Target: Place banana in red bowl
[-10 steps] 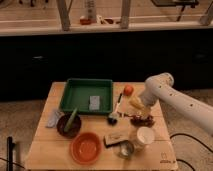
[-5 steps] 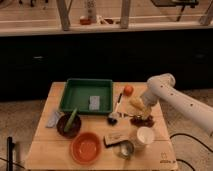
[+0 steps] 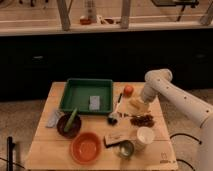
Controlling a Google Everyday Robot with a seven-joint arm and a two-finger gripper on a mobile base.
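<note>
gripper (image 3: 143,99) of my white arm: down low over the right rear part of the table, with the arm sloping in from the right.
grip state: cannot tell. Wide, narrow or holding something, my hand blends with what lies under it.
small pale-yellow curved banana (image 3: 134,105): on the tabletop right at my gripper; touching or just apart, I cannot tell.
round shallow orange-red bowl (image 3: 85,147): front of the table, left of centre, lighter inside facing up; well apart from the banana.
light wooden table (image 3: 47,150): carries everything listed here.
in the way, banana to red bowl: a black-handled utensil (image 3: 116,107) just left of the banana, lying front to back; a flat tan packet (image 3: 114,137) nearer the front; a small shiny metal cup (image 3: 125,148) just right of the red bowl.
round orange-red fruit (image 3: 128,90): just behind and left of the banana, near my arm.
dark reddish cluster (image 3: 142,120): just in front of the banana; what it is, I cannot tell.
white cup (image 3: 145,136): upright, in front of the cluster, beside the metal cup.
green rectangular tray (image 3: 77,97): rear, left of centre; a small grey-white flat piece (image 3: 94,102) lies in it.
dark brown bowl (image 3: 61,129): just in front of the tray's left corner, behind and left of the red bowl; a green elongated vegetable (image 3: 71,120) leans in it.
grey flat packet (image 3: 53,118): at the left edge, beside the dark brown bowl.
</note>
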